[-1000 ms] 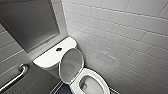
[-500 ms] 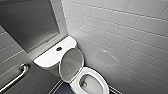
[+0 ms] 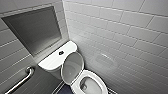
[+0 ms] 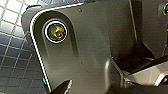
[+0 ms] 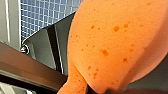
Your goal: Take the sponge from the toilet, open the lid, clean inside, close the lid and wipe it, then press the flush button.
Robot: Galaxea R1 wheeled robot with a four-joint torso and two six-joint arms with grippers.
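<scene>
Tiled wall (image 3: 120, 30): pale oblong tiles, running along the right of the head view and meeting a second tiled wall at the corner behind the toilet; a dark, flat recessed panel (image 3: 35, 30) is set into that second wall, above the cistern.

Toilet (image 3: 98, 75): white, glossy, standing in the corner, close against both walls; cistern (image 3: 50, 62) has a rounded rectangular top, bare but for its button; lid (image 3: 72, 67) is raised, its hollow greyish underside facing forward, its back leaning at the cistern front; seat ring is down; bowl (image 3: 87, 86) is open, with water visible at the bottom.

Floor (image 3: 63, 90): dark beside the base of the toilet; in both wrist views it appears as a grid of small square tiles.

Grab bar (image 3: 22, 78): metal, fixed to the wall beside the cistern, running at a slant.

Sponge (image 5: 110, 42): orange, pitted with darker spots, very close to the right wrist camera and clear of the floor behind it; its lower end narrows where the right gripper (image 5: 98, 89) pinches it; the fingers themselves are barely distinguishable.

Flush button (image 3: 61, 52): small and dark, on the cistern top near its middle, just behind the raised lid.

Left gripper (image 4: 63, 88): only a dark tip shows against the robot's own grey casing; whether it is spread or closed cannot be told.
</scene>
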